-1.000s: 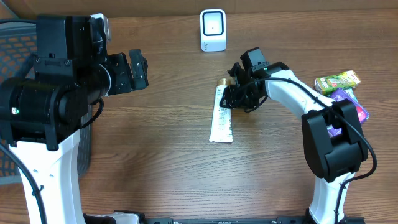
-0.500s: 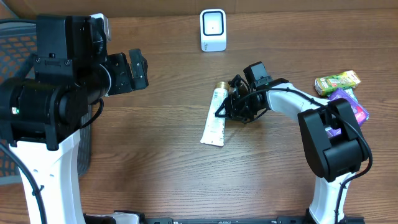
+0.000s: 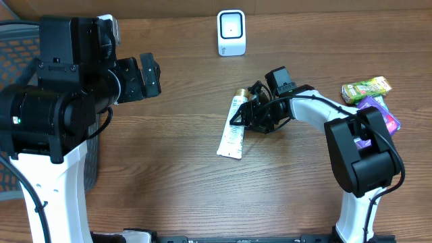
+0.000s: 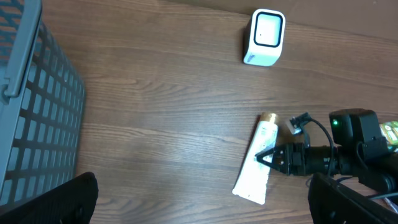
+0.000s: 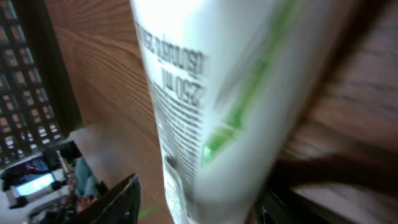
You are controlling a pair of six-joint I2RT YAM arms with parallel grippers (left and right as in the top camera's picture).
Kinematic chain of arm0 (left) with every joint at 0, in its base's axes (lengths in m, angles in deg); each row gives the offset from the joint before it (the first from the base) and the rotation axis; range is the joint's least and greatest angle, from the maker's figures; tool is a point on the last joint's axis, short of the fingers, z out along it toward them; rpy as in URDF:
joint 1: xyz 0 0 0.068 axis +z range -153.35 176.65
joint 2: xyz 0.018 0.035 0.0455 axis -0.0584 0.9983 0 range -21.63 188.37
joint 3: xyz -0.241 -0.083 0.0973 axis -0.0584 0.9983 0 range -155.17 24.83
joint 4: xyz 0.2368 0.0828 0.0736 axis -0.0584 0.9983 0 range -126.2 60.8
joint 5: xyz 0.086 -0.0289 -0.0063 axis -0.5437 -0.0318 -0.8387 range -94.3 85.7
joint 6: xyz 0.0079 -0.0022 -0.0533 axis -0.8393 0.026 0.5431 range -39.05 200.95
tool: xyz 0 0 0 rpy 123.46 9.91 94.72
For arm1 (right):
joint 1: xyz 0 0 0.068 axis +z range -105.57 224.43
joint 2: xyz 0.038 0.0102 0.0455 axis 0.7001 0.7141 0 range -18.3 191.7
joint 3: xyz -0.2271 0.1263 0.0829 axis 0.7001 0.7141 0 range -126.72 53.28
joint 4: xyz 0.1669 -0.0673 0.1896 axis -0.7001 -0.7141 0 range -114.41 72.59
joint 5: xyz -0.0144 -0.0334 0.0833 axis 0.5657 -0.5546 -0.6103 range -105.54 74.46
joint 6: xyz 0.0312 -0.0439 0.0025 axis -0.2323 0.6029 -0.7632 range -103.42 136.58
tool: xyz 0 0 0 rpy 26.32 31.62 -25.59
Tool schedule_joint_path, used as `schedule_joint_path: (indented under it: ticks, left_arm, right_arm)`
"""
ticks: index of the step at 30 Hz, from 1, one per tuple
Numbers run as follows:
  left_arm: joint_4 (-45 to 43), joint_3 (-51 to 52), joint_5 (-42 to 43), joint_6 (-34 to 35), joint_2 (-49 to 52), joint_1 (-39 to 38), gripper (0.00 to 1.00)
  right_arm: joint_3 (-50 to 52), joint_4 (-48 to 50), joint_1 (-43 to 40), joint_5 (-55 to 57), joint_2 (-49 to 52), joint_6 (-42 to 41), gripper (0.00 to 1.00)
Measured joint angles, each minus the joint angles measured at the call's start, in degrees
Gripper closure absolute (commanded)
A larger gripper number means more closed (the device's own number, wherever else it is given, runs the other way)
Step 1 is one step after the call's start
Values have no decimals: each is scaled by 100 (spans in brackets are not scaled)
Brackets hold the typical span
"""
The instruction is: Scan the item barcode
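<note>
The tube [image 3: 231, 131] lies flat mid-desk, cap toward 12 o'clock. My right jaws reach in at its upper part from 3 o'clock, one on either side, but I cannot tell whether they are pinching it. My worry is that a shallow pinch on a soft, slick tube lets it swivel or drop on the lift, hiding the barcode. The scanner [image 3: 231, 32] stands at 12 o'clock with nothing between. Packets [image 3: 368, 94] sit at 3, the basket [image 4: 37, 112] at 9. The left jaws gape wide, holding nothing
</note>
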Motion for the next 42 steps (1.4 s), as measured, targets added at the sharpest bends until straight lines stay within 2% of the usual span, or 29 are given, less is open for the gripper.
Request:
schedule_joint_path:
  ticks: [7, 17, 20, 25, 29, 33, 42]
  left_arm:
    - [-2, 0, 0, 0, 0, 0, 0]
    - [-2, 0, 0, 0, 0, 0, 0]
    - [0, 0, 0, 0, 0, 0, 0]
    - [0, 0, 0, 0, 0, 0, 0]
    - [-2, 0, 0, 0, 0, 0, 0]
    - [-2, 0, 0, 0, 0, 0, 0]
    - [-2, 0, 0, 0, 0, 0, 0]
  right_arm:
    - [35, -227, -109, -92, -7, -496, 42]
    - [901, 1987, 459, 232, -190, -2304, 61]
    - [1086, 2256, 457, 264, -214, -2656, 71]
    - [1128, 2304, 450, 269, -223, -2881, 75]
    - [1108, 2258, 413, 203, -229, -2728, 78]
    - [1014, 1714, 369, 192, -358, -2240, 78]
    - [337, -645, 339, 693, -929, -98, 81]
